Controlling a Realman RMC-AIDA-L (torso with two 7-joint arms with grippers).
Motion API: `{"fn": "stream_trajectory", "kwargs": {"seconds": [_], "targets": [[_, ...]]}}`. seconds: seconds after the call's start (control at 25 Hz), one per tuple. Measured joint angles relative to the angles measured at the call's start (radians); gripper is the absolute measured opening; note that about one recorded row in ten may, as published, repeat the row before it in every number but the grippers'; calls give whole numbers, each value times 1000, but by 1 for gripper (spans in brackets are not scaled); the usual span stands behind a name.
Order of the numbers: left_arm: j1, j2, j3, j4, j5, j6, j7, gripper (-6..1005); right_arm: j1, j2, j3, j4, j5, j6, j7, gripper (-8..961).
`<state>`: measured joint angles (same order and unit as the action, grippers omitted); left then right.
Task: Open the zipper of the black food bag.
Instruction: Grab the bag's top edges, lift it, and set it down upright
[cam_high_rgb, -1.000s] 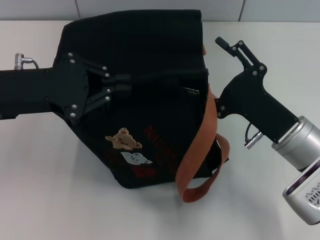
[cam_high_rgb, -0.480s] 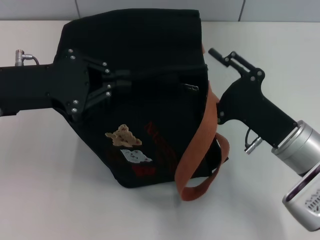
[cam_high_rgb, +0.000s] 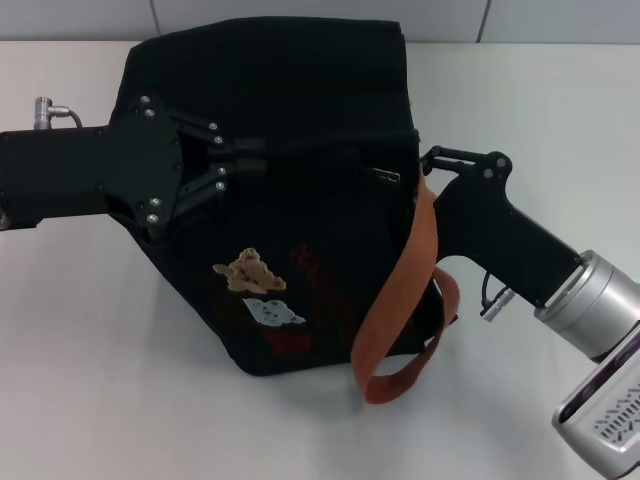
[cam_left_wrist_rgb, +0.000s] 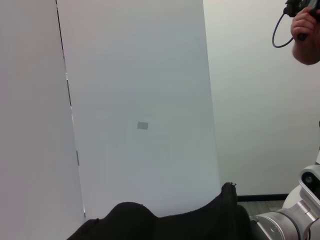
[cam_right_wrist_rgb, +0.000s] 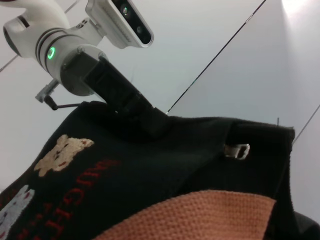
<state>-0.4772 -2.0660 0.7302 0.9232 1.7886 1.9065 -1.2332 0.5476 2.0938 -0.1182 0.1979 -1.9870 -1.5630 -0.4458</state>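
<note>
The black food bag (cam_high_rgb: 300, 90) lies on the white table, with its bear patch (cam_high_rgb: 248, 272) facing me. Its zipper (cam_high_rgb: 330, 145) runs along the top seam to a small silvery pull tab (cam_high_rgb: 385, 177), which also shows in the right wrist view as the pull tab (cam_right_wrist_rgb: 236, 150). My left gripper (cam_high_rgb: 245, 160) is shut on the bag's fabric at the left end of the seam. My right gripper (cam_high_rgb: 428, 162) is at the bag's right end, a little right of the pull tab and just above the orange strap (cam_high_rgb: 400, 290).
The white table (cam_high_rgb: 100, 380) extends in front and to both sides, with a wall behind it. The orange strap loops off the bag's front right corner. A person's hand (cam_left_wrist_rgb: 305, 35) shows far off in the left wrist view.
My right gripper has barely moved and has mostly been closing its jaws at the bag's right end by the pull tab. The left gripper has held its grip.
</note>
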Motion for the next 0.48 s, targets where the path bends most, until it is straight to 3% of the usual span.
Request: {"fn": "stream_trajectory", "kwargs": {"seconds": [0.48], "targets": [[3,0,-1,0,-5,0,0,80,2,0,0,0,-23,17,0,3]]}}
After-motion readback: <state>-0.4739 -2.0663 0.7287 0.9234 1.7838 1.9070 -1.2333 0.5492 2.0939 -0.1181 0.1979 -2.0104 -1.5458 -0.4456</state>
